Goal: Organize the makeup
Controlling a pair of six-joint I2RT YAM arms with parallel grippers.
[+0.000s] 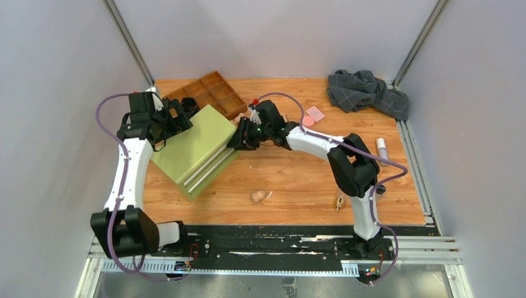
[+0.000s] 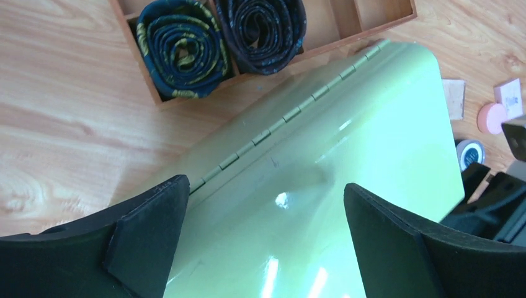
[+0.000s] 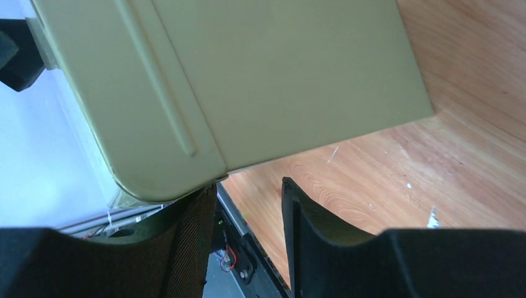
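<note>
Two grippers meet at one pale green case (image 1: pixel 198 146), which lies skewed at centre-left of the top view. The left gripper (image 2: pixel 267 189) has its fingers spread wide above the lid, just beside the hinge line. Nothing is between them, and I cannot tell whether the pads touch the lid. The right gripper (image 3: pixel 248 186) sits at the case's rounded corner. Its fingers are parted by a narrow gap that shows only bare table (image 1: pixel 298 180), so it holds nothing.

Along the right edge of the left wrist view, just past the case, lie a tan square pad (image 2: pixel 454 98), a pink square pad (image 2: pixel 512 96), a pink disc (image 2: pixel 491 118) and a round black-silver compact (image 2: pixel 470 152). In the top view a beige sponge (image 1: pixel 258 196) rests at lower centre, and a white-pink tube (image 1: pixel 381 149) lies at the right, well apart from the rest. At the top of the left wrist view, a wooden divider tray (image 2: pixel 378 18) holds two rolled ties (image 2: pixel 183 49). A grey checked cloth (image 1: pixel 366 90) is bunched at the upper right.

The task looks barely begun. The case appears shut and every makeup piece in sight is loose on the table. Opening the case and stowing each item both remain.
</note>
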